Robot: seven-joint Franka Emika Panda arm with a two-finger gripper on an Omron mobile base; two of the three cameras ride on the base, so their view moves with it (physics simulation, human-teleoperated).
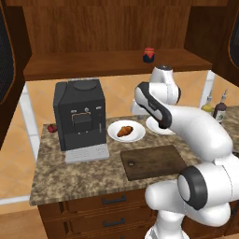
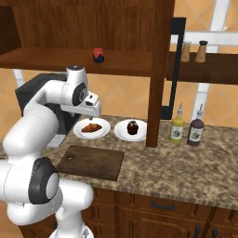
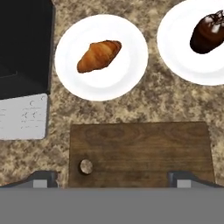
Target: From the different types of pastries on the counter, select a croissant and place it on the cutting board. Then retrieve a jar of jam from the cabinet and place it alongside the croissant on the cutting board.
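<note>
The golden croissant (image 3: 99,55) (image 1: 124,131) (image 2: 91,127) lies on a white plate (image 3: 109,85) on the granite counter (image 1: 70,177). A dark chocolate pastry (image 3: 208,33) (image 2: 132,128) sits on a second plate (image 3: 181,57) beside it. The brown cutting board (image 3: 144,151) (image 1: 154,162) (image 2: 93,161) lies bare in front of both plates, its hole at one short end. The jar of jam (image 1: 149,54) (image 2: 98,55), red-lidded, stands on the cabinet (image 1: 93,65) shelf. My gripper (image 3: 113,179) (image 2: 91,116) hovers open above the board's far edge, by the croissant plate, holding nothing.
A black coffee machine (image 1: 79,119) (image 3: 24,43) stands left of the croissant plate, with a small red item (image 1: 52,127) beside it. Right of a cabinet post (image 2: 155,93) stand a yellow bottle (image 2: 176,128) and a dark bottle (image 2: 196,129). Two shakers (image 2: 193,51) stand on the right shelf.
</note>
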